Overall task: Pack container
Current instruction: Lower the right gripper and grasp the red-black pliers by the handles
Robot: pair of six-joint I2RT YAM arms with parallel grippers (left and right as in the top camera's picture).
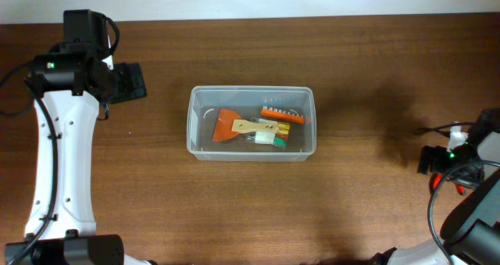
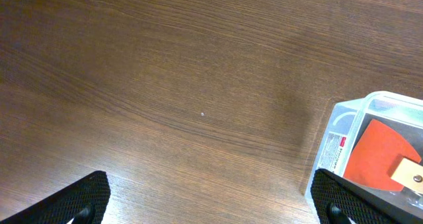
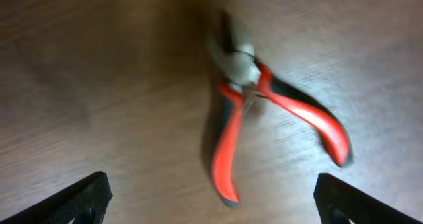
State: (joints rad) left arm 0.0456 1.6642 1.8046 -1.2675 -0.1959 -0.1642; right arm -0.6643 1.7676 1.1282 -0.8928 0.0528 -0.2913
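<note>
The container [image 1: 190, 128], a clear rectangular bin, stands mid-table. Inside lie an orange scraper [image 1: 226, 126] with a wooden handle, an orange case of bits [image 1: 283, 115] and a yellow and green piece [image 1: 270, 137]. My left gripper [image 1: 130, 83] hovers open to the container's left; in the left wrist view the left gripper [image 2: 211, 199] shows bare wood between its fingers and the container's corner [image 2: 344, 128] at the right. My right gripper [image 3: 211, 199] is open above red-handled pliers [image 3: 264, 85] lying on the table, handles spread toward the fingers [image 3: 86, 194].
In the overhead view the right arm [image 1: 469, 163] sits at the table's far right edge and covers the pliers. The left arm's white link [image 1: 62, 155] runs along the left side. The table's back edge [image 1: 250, 16] meets a pale wall.
</note>
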